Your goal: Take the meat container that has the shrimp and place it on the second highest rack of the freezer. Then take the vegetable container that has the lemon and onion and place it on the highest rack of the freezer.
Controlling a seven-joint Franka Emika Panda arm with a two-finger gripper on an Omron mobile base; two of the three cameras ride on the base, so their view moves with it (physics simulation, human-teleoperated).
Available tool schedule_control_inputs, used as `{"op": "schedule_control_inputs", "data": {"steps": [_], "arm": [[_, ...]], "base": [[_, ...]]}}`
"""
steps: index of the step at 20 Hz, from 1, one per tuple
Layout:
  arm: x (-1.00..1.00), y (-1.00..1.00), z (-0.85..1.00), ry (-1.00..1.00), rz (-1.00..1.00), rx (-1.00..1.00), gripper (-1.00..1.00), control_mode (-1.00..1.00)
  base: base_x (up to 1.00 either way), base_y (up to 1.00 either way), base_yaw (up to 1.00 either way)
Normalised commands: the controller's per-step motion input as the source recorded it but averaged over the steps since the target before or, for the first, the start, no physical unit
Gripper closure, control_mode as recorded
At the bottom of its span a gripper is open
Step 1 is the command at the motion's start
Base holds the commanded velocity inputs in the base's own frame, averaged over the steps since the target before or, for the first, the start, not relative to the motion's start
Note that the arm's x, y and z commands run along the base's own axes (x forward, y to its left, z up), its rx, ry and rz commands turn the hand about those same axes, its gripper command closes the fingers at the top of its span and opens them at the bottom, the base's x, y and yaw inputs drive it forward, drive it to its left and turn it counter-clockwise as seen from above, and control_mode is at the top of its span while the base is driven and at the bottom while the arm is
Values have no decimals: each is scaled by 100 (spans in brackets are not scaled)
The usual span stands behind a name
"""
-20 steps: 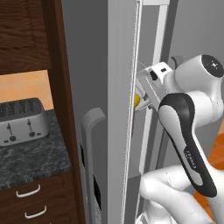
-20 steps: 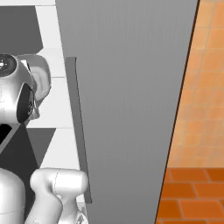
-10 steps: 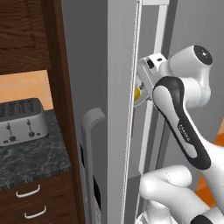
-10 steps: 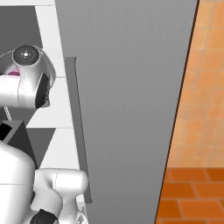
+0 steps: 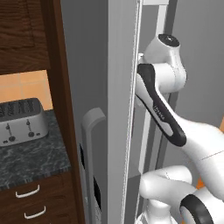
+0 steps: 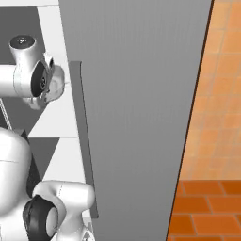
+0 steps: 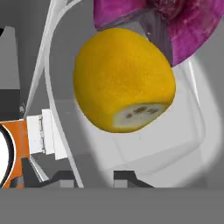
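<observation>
You are holding the container [image 7: 144,144] with lemon [image 7: 124,81] and onion [image 7: 175,22] in your pincer [image 7: 94,175], likely racking it next.

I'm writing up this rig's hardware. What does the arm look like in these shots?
The arm is glossy white with rounded, tubular links and a long dark grey panel bearing small pale lettering. Its joints end in dark circular caps. At the hand, two small dark fingertips show.
</observation>
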Motion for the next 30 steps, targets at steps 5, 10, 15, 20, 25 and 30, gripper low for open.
{"op": "schedule_control_inputs", "data": {"steps": [5, 10, 15, 20, 25, 30], "arm": [[25, 60, 77, 41, -31, 16, 100, -100], [97, 9, -21, 0, -5, 0, 100, -100], [92, 0, -100, -12, 37, -7, 100, -100], [63, 0, -55, -52, 51, -7, 100, -100], [85, 0, 0, -60, 36, -1, 100, -100], [100, 0, -10, -36, 21, -7, -100, -100]], "base": [[0, 0, 0], [0, 0, 0], [0, 0, 0], [0, 0, 0], [0, 0, 0], [0, 0, 0]]}}
